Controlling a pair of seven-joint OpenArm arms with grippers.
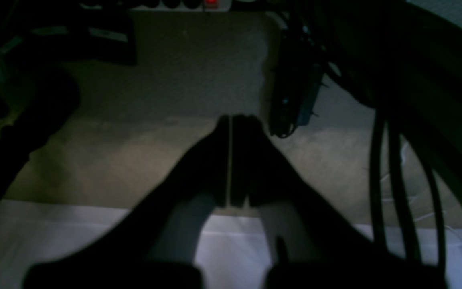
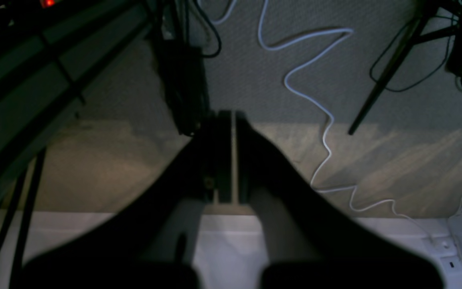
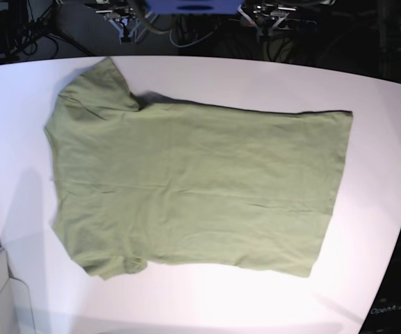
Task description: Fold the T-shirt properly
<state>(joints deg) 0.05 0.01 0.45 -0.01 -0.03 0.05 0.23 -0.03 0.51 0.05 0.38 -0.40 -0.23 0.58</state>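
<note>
Fingers of the left gripper [image 1: 231, 120] are pretty much pinched together in the left wrist view, just a thin sliver between them and nothing held, hanging past the white table [image 1: 54, 233] edge over dim carpet. Right wrist view, same deal: the right gripper [image 2: 231, 116] is nearly closed and empty, with a white cable [image 2: 327, 120] snaking across the floor. Base view has the T-shirt [image 3: 193, 188] spread flat on the table [image 3: 381, 125], sleeves toward the view's left, hem toward its right.
</note>
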